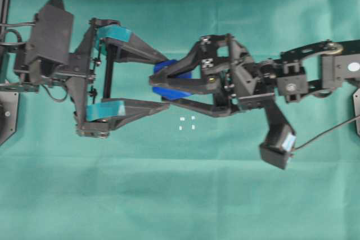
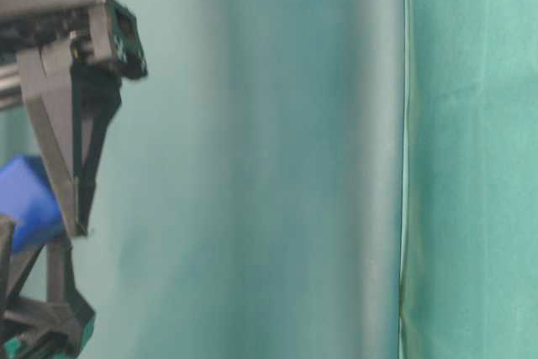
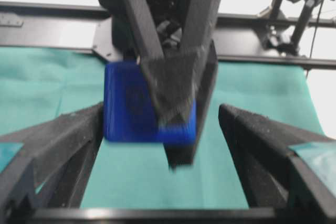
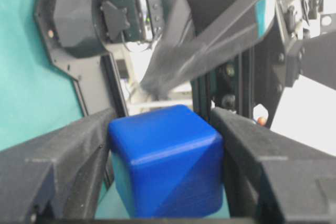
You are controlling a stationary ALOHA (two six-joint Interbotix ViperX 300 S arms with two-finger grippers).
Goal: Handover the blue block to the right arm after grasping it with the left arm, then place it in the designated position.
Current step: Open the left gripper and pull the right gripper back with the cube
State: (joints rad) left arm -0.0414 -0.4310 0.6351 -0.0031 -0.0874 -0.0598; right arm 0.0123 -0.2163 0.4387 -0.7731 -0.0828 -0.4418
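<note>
The blue block (image 4: 165,163) fills the right wrist view, pinched between the right arm's black fingers (image 4: 58,166). The right gripper (image 1: 160,85) holds it above the green cloth (image 1: 180,195). The left gripper (image 1: 163,80) stands spread wide around it, fingers apart from the block. The designated position (image 1: 186,122) lies just beside, on the cloth.
</note>
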